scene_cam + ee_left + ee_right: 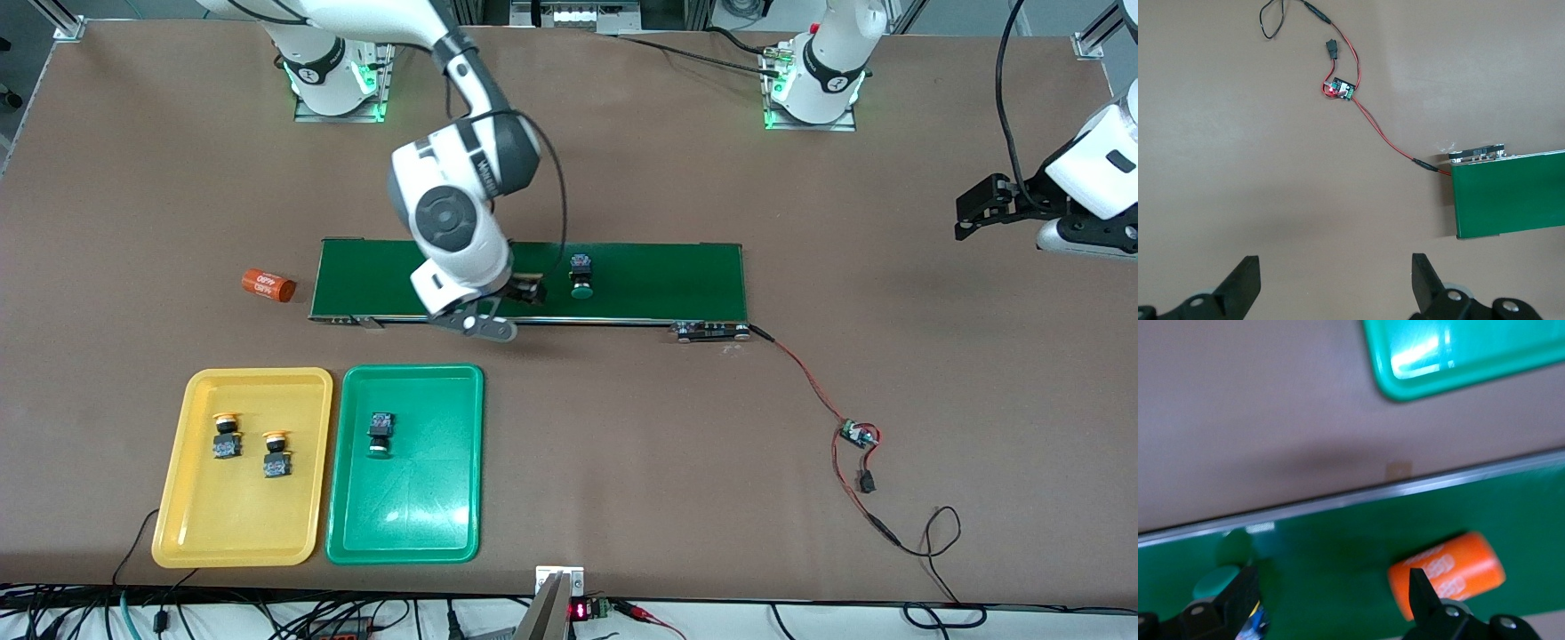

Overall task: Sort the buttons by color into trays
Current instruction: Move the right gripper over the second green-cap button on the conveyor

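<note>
Holding two yellow-capped buttons: yellow tray.

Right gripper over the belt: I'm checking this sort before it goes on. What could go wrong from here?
1. The open right gripper hangs over the conveyor belt between the green button and an orange cylinder; it might close on the cylinder.
2. A finger is close to the button and might knock it aside.

The left gripper waits open over bare table.

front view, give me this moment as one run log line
yellow tray: two yellow buttons | green tray: one green button | conveyor belt: green button, orange cylinder | right gripper: open over belt | left gripper: open, waiting
</note>
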